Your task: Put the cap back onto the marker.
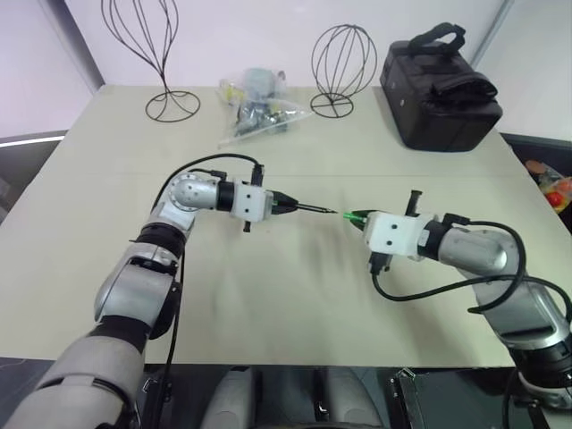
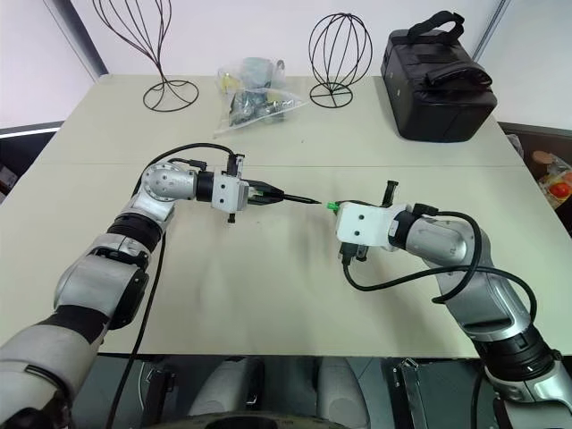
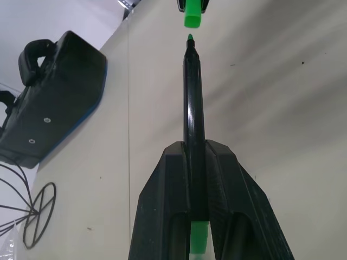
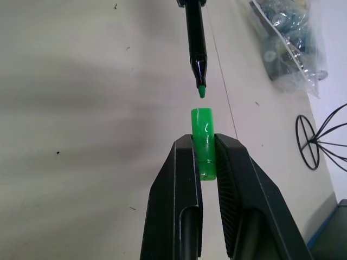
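Above the beige table, my left gripper (image 1: 284, 205) is shut on the marker (image 1: 315, 209), a thin black stick whose green tip points toward my right gripper. In the left wrist view the marker (image 3: 192, 114) runs out from between the black fingers (image 3: 162, 206). My right gripper (image 1: 355, 217) is shut on the small bright green cap (image 4: 203, 142), its open end facing the marker tip (image 4: 201, 91). A short gap separates tip and cap, and the two are nearly in line. The cap (image 3: 192, 14) also appears just beyond the marker tip in the left wrist view.
A black bag (image 1: 438, 89) sits at the table's far right. Two wire stands (image 1: 170, 54) (image 1: 341, 63) and a clear plastic bag of small items (image 1: 259, 112) stand along the far edge. Bare table (image 1: 286, 295) stretches below both grippers.
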Available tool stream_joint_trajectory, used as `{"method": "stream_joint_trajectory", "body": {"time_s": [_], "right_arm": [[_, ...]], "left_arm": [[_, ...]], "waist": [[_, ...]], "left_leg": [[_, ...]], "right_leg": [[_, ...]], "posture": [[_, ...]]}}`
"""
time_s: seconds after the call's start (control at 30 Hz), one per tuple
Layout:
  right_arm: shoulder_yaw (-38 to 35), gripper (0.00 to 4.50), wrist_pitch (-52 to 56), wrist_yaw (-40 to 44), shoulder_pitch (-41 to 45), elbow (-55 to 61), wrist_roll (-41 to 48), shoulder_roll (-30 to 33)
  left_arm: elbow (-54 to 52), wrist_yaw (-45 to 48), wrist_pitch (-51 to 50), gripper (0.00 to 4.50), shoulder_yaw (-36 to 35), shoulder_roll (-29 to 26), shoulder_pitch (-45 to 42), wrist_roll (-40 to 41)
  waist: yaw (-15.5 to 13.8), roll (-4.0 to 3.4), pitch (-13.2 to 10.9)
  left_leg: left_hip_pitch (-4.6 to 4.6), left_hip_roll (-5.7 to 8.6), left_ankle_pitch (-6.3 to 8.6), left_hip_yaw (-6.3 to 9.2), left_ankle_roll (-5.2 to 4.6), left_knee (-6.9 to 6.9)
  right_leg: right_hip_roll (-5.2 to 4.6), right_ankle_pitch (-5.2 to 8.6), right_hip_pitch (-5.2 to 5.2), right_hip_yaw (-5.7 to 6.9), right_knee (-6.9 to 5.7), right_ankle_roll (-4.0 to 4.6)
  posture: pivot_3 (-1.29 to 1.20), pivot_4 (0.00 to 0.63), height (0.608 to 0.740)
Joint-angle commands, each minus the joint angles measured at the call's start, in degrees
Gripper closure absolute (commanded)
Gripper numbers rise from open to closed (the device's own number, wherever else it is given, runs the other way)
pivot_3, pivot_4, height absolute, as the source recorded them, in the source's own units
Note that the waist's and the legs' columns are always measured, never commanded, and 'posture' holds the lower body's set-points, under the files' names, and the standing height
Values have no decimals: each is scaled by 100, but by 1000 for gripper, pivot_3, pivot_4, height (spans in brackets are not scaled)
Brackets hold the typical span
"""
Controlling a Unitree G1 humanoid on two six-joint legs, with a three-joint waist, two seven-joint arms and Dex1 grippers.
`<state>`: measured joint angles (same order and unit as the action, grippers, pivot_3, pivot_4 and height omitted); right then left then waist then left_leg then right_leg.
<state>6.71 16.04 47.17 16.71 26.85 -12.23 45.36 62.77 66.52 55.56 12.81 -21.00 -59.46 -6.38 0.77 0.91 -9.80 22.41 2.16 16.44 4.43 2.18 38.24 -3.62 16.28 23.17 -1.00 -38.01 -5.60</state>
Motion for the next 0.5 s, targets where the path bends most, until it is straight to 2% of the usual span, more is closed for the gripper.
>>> {"method": "stream_joint_trajectory", "body": {"time_s": [0.03,0.5], "right_arm": [[14,4439,24,5,128,234,-4,-8],[101,4439,34,-17,231,198,-7,-22]], "left_arm": [[-47,-46,115,4500,13,2,-176,24],[-120,116,149,4500,-28,34,-140,149]], "waist": [[0,0,0],[-2,0,0]], "left_leg": [[0,0,0,0,0,0],[0,0,0,0,0,0]], "right_leg": [[0,0,0,0,0,0],[0,0,0,0,0,0]], "posture": [[0,150,740],[0,150,740]]}}
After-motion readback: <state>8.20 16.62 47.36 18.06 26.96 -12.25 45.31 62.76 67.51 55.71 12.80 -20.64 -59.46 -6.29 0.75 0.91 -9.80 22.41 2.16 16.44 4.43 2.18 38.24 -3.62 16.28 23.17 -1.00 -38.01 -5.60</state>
